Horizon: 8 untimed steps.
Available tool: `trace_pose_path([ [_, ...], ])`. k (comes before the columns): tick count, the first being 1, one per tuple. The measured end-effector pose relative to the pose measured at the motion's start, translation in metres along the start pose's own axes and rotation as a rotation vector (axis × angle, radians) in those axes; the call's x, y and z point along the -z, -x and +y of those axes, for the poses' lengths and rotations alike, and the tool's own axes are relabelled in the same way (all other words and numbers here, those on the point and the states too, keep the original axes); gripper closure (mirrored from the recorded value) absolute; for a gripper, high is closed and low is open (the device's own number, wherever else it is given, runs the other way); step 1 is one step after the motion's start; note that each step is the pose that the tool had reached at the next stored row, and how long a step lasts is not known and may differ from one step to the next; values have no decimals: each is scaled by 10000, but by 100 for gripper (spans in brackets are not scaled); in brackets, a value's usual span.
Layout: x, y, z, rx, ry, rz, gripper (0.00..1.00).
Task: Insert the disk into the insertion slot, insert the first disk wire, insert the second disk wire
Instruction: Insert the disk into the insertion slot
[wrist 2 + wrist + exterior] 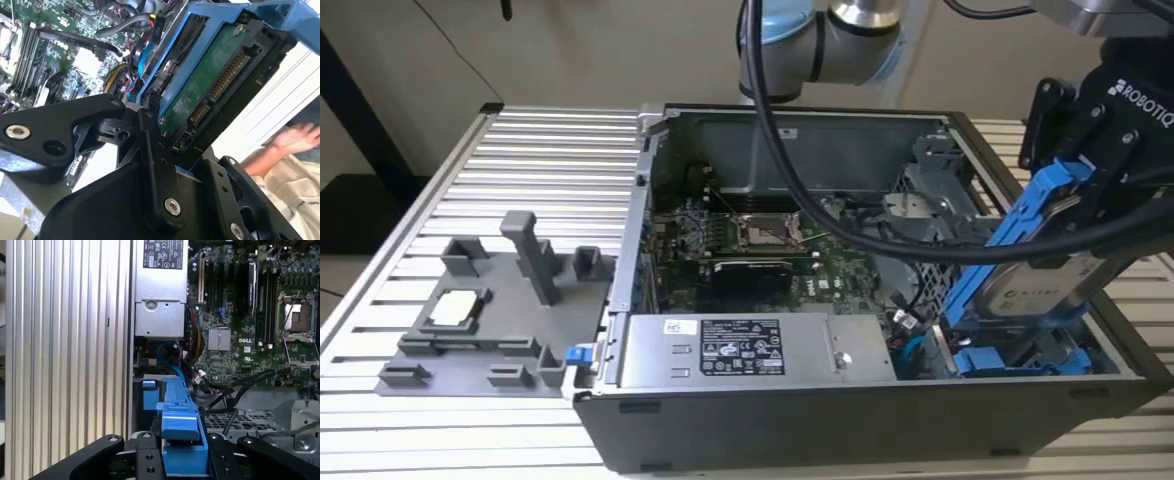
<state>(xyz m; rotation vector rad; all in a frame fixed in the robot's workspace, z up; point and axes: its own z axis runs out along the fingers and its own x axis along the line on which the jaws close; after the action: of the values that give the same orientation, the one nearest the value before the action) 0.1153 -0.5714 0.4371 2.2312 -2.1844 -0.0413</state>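
The arm is reaching down over the open computer case (761, 440) at the exterior view's right, its gripper (1070, 192) clamping the blue carrier of the disk (1034, 288); the disk is hanging steeply tilted — lower end meeting the insertion slot (1014, 360).

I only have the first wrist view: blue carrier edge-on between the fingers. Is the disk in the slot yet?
Observer: Not seated. In the exterior view the gripper holds the disk tilted. Its top end is high above the case and its lower end is down at the insertion slot.
Operator: Any wire in its connector?
Observer: No. In the second wrist view the connector is bare, with its pins exposed.
Operator: Anyone close by?
Observer: A person's hand is off to the side, apart from the disk and the gripper.
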Motion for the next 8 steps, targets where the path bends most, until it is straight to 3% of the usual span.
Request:
trace_pose_path([
  [8, -35, 0, -1, 0, -16, 0, 67],
])
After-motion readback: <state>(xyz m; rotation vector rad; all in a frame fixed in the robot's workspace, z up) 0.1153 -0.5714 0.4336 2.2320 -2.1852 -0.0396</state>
